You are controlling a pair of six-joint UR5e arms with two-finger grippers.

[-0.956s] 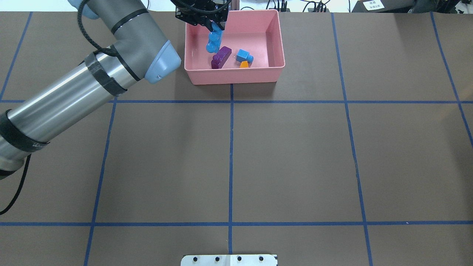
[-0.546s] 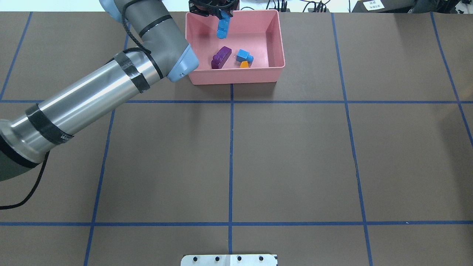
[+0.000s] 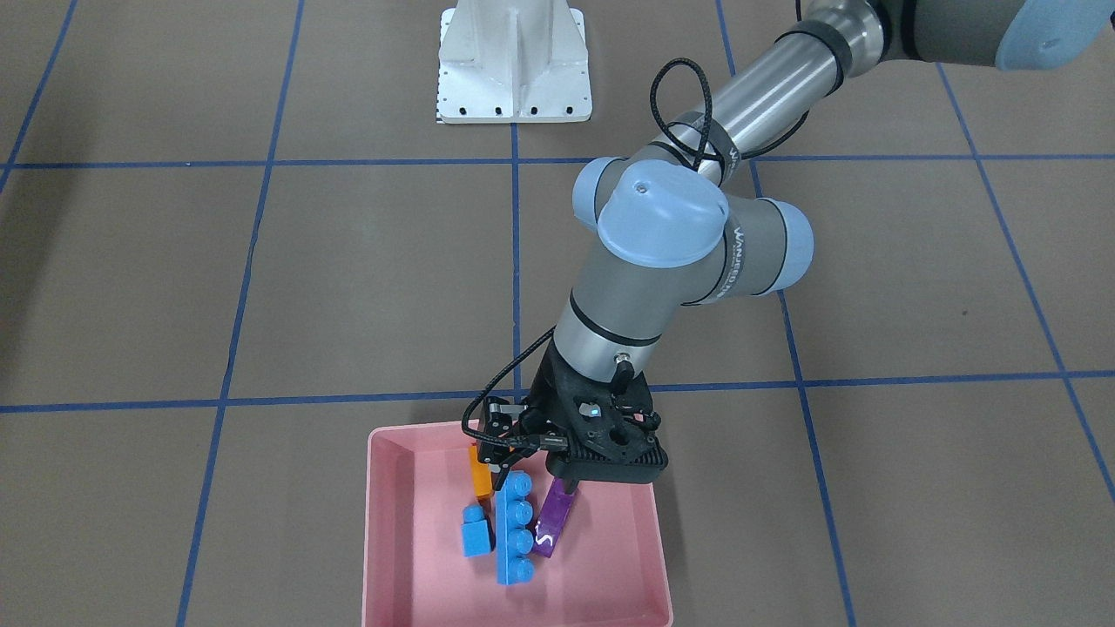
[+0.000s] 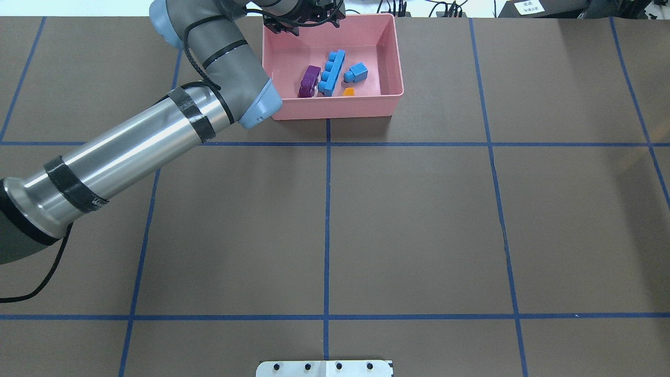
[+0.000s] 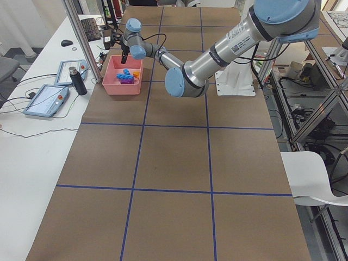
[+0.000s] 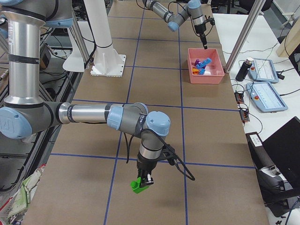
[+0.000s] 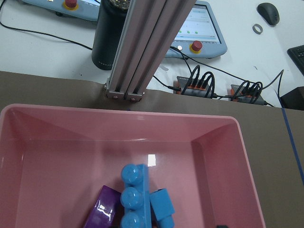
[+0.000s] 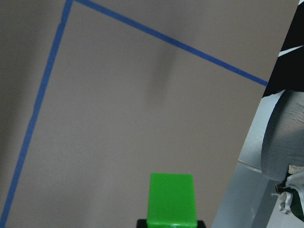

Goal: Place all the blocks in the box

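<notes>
The pink box (image 4: 390, 52) stands at the table's far edge. In it lie the purple brick (image 4: 310, 81), the long blue brick (image 4: 331, 72), the small blue brick (image 4: 356, 73) and the orange brick (image 4: 348, 91). My left gripper (image 3: 533, 481) hangs open and empty above the box, near its robot-side end. The left wrist view looks down on the long blue brick (image 7: 134, 194) and the box wall (image 7: 57, 142). My right gripper (image 6: 143, 180) is high over the table, far from the box, shut on the green brick (image 8: 171, 199).
The white metal base (image 3: 514, 61) is at the robot's side of the table. Beyond the box stand an aluminium post (image 7: 147, 47), a black bottle (image 7: 114, 33) and control pendants on a white desk.
The left gripper held the long blue brick over the box; it has opened, and the brick now lies between the purple and small blue bricks. The small blue brick has shifted.
</notes>
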